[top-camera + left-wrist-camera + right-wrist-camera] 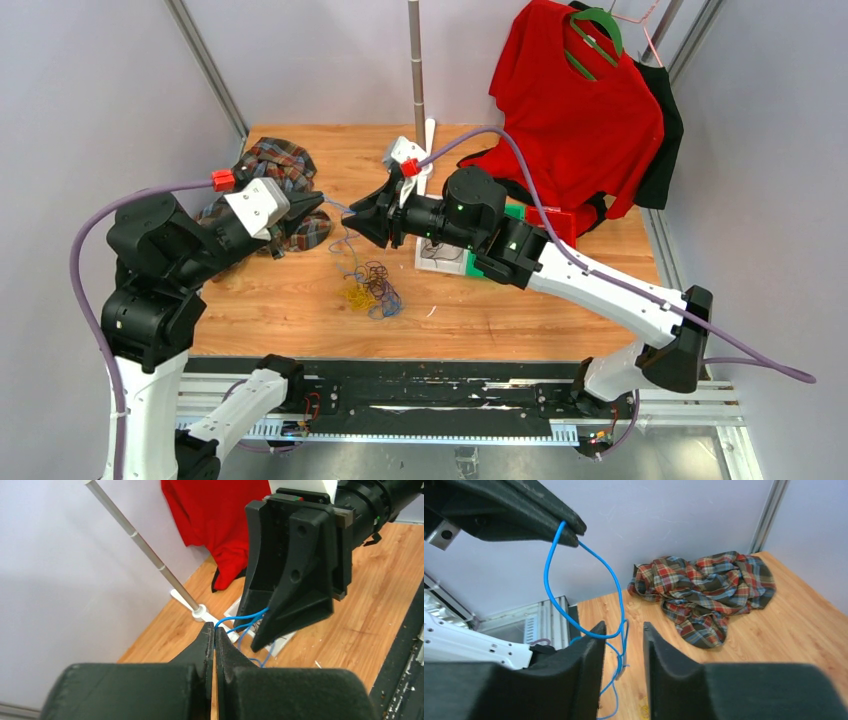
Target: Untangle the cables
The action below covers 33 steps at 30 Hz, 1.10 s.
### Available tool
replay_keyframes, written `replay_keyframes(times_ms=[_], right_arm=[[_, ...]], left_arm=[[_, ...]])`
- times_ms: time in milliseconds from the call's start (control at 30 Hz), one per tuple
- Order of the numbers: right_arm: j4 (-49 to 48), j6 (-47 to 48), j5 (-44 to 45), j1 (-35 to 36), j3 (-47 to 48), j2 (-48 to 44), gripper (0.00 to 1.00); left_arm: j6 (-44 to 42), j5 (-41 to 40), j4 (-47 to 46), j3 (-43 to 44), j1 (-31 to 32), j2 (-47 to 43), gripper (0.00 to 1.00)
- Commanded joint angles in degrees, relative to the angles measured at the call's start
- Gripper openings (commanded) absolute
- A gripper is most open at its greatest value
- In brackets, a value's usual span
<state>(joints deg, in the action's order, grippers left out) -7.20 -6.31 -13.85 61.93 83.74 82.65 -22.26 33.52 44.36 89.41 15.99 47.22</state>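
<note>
My left claw (214,630) is pinched tight on the blue cable (546,577). My right claw (624,630) is narrowly parted, cable hanging through its gap. The tangled cables (368,288) lie below both claws.

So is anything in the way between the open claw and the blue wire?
Nothing that I can see. The blue wire hangs from the shut tips of the left gripper and seems to run down right between the open fingers of the right gripper.
</note>
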Motion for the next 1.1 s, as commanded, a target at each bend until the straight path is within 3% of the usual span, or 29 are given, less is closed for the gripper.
replay_keyframes(times_ms=[0, 67, 100, 133, 200, 233, 367, 600, 767, 1067], right_arm=[[-2.03, 2.41, -2.31, -0.40, 2.86, 0.76, 0.18], [-0.13, 3.50, -1.09, -0.52, 3.23, 0.75, 0.02], [0.32, 3.58, 0.21, -0.89, 2.77, 0.30, 0.01], [1.01, 3.47, 1.38, -1.42, 1.95, -0.35, 0.01], [4.03, 2.53, 5.60, -3.50, 0.76, -1.85, 0.01], [5.57, 2.18, 7.53, -4.96, -0.39, -2.79, 0.01], [8.81, 1.12, 16.75, -11.82, -8.25, -8.04, 0.01], [10.08, 1.12, 31.32, -22.80, -19.45, -13.64, 0.01], [9.89, -0.32, 33.43, -28.72, -24.15, -13.03, 0.01], [10.24, -3.90, 36.49, -30.07, -28.48, -7.00, 0.00]], left_arm=[[0.89, 2.36, 1.58, -0.91, 0.36, -0.46, 0.00], [0.94, 1.96, 1.54, -1.89, 0.32, -0.55, 0.04], [0.91, 1.39, 1.56, -2.29, 0.35, -0.55, 0.16], [0.78, 0.32, 1.67, -2.75, 0.36, -0.62, 0.44], [0.00, -2.68, 1.89, -3.95, 0.29, -0.64, 0.90], [-0.54, -4.59, 2.27, -4.58, 0.35, -0.67, 0.99], [-4.54, -9.12, 6.27, -7.15, 0.36, -0.32, 0.98], [-6.85, -9.42, 8.82, -14.78, 0.36, -0.07, 0.98], [-9.32, -10.75, 8.99, -17.28, 0.30, 0.67, 0.98], [-10.25, -10.03, 9.17, -17.98, 0.33, 0.25, 0.98]])
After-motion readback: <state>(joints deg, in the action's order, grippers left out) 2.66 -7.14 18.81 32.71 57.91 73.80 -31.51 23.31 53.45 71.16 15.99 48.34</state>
